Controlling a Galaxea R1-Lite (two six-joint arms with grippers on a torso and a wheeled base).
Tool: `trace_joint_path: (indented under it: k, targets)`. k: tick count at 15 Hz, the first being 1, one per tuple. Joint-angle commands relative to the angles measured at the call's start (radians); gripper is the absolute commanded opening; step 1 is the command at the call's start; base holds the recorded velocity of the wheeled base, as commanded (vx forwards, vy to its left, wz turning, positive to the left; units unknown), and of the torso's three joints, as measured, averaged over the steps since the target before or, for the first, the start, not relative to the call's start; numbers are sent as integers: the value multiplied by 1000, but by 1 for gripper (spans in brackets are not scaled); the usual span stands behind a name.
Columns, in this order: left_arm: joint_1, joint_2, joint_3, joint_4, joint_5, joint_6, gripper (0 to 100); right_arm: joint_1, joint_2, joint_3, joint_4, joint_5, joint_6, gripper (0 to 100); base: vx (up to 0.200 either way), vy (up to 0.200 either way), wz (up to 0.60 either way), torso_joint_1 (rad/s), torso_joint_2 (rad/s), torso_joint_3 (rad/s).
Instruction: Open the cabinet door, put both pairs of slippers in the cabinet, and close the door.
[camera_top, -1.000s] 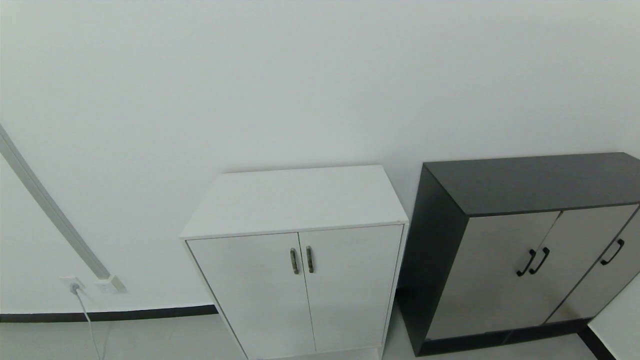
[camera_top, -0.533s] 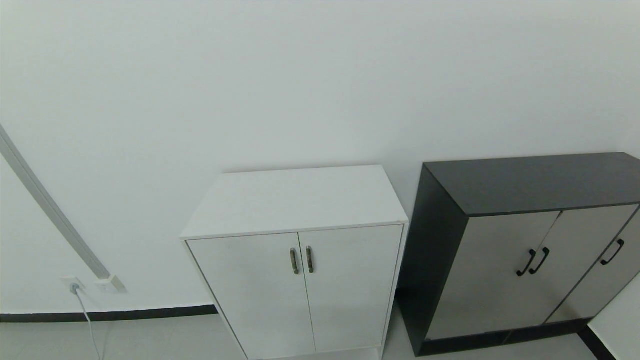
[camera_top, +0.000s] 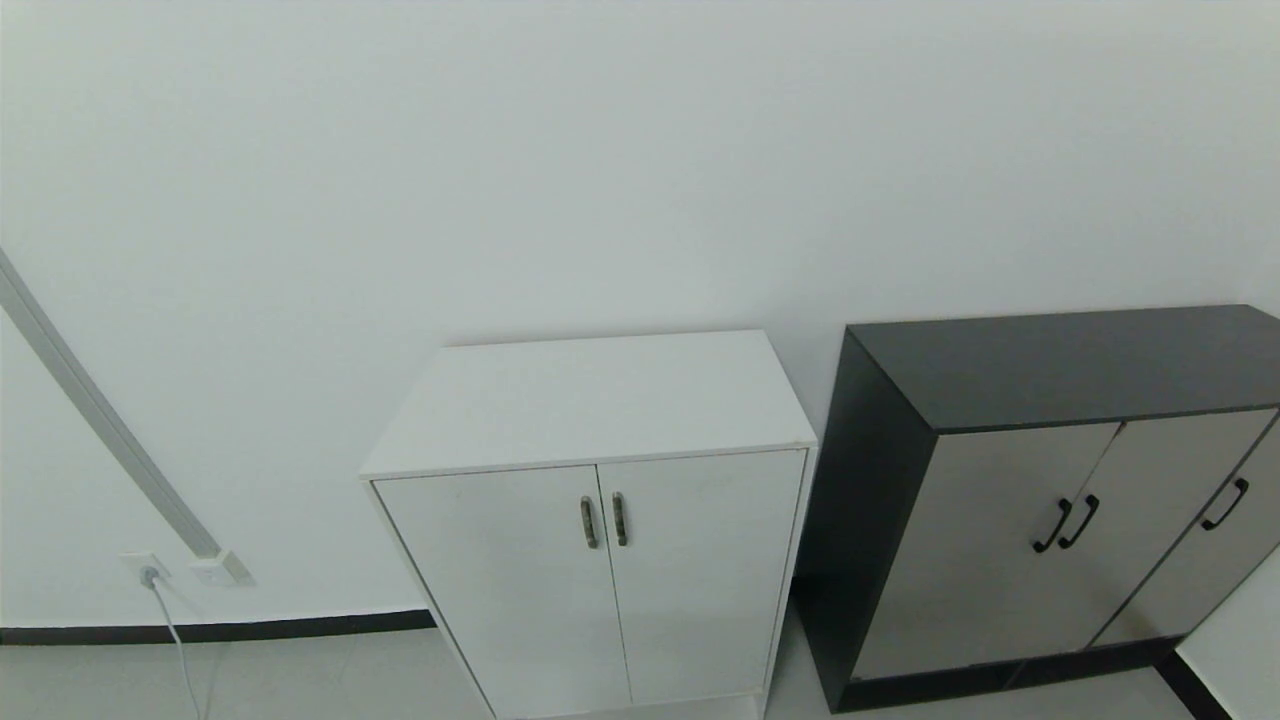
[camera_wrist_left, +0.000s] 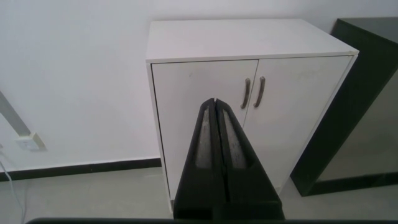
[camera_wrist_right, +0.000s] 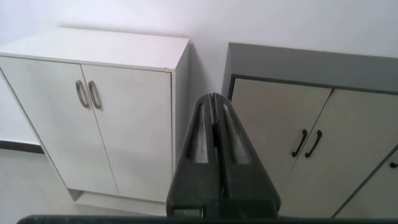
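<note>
Nothing has moved since a second ago. The white cabinet (camera_top: 600, 420) stands against the far wall with both doors shut. A black cabinet (camera_top: 1000, 480) stands just to its right. The left gripper (camera_wrist_left: 215, 102) and the right gripper (camera_wrist_right: 212, 96) are each pressed closed and hold nothing.
</note>
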Motion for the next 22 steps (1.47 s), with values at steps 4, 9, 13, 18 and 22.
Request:
trace_joint_path:
  k: [4, 9, 13, 18, 22]
  targets:
    - [-1, 1, -1, 0, 2, 0, 0, 149, 34, -17, -3, 7, 67, 0, 0, 0, 0, 0, 0, 0]
    - [-1, 1, -1, 0, 0, 0, 0, 148, -26, 9, 54, -148, 64, 0, 0, 0, 0, 0, 0, 0]
    - [-1, 1, -1, 0, 0, 0, 0, 145, -30, 9, 163, -300, 62, 0, 0, 0, 0, 0, 0, 0]
    - [-1, 1, 0, 0, 0, 0, 0, 148, -15, 8, 172, -304, 61, 0, 0, 0, 0, 0, 0, 0]
    - [-1, 1, 0, 0, -1, 4, 0, 108, -95, 8, 170, -321, 67, 0, 0, 0, 0, 0, 0, 0]
